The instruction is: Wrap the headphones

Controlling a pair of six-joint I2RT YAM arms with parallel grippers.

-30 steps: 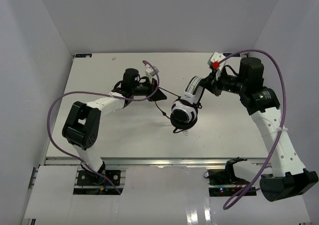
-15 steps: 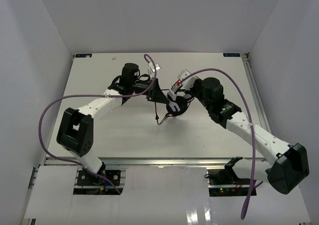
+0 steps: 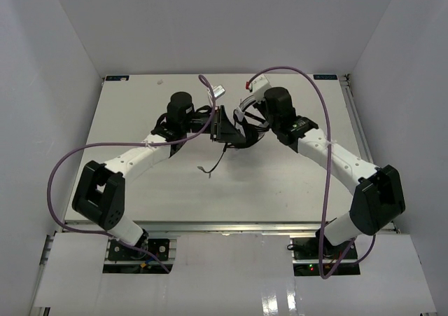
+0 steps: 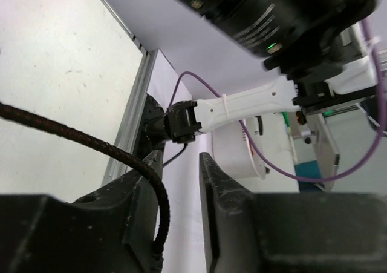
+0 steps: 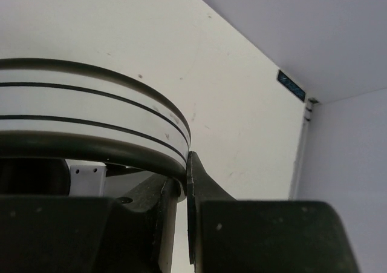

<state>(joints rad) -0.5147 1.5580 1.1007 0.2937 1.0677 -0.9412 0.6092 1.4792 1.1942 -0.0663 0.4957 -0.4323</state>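
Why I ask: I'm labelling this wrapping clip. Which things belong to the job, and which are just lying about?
Job: headphones, held by their band in the right gripper; their thin black cable, lying against a finger of the open left gripper.
Just there: purple arm cables; white table.

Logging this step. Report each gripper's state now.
Left gripper: open, cable loose against one jaw.
Right gripper: closed on the headphones.
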